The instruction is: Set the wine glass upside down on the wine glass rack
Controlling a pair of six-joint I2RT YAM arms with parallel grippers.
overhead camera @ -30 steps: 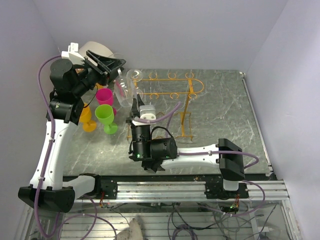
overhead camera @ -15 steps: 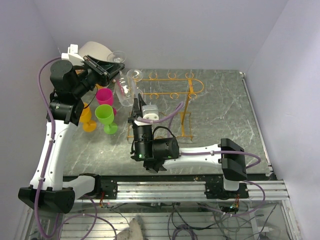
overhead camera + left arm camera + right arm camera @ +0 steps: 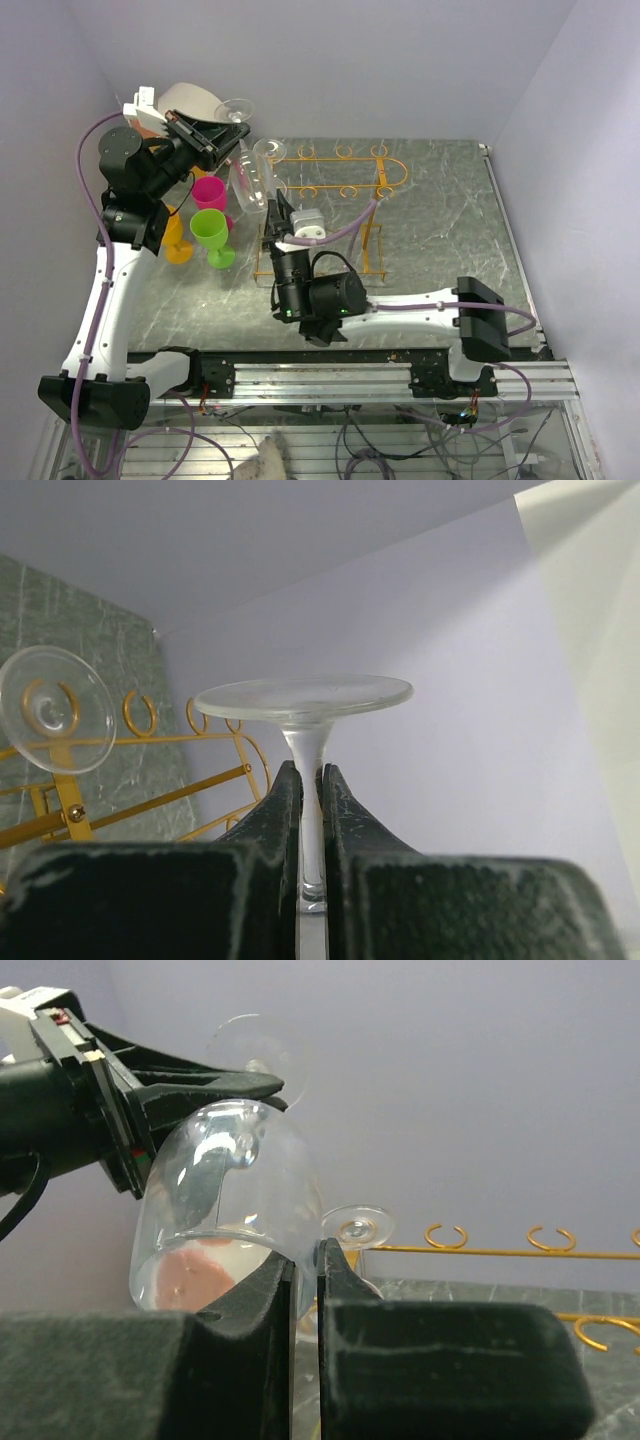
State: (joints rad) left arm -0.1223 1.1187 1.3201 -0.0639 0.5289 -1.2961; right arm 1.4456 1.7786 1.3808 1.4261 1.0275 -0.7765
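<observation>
My left gripper (image 3: 236, 126) is raised at the back left and is shut on the stem of a clear wine glass (image 3: 247, 182). The glass is tilted, with its foot up near the wall and its bowl down. In the left wrist view the jaws (image 3: 310, 805) pinch the stem under the round foot (image 3: 303, 694). My right gripper (image 3: 275, 205) is shut on the rim wall of the same bowl (image 3: 215, 1195). The gold wire wine glass rack (image 3: 376, 225) stands just to the right. A second clear glass hangs on it, its foot (image 3: 357, 1228) showing.
Pink (image 3: 209, 190), green (image 3: 210, 232) and orange (image 3: 177, 246) goblets stand left of the rack under my left arm. A beige drum-shaped box (image 3: 190, 100) sits against the back wall. The rack's empty loop hooks (image 3: 445, 1235) run to the right.
My right gripper has stayed in place on the bowl's rim. My left gripper has tipped up a little, raising the glass's foot towards the wall.
</observation>
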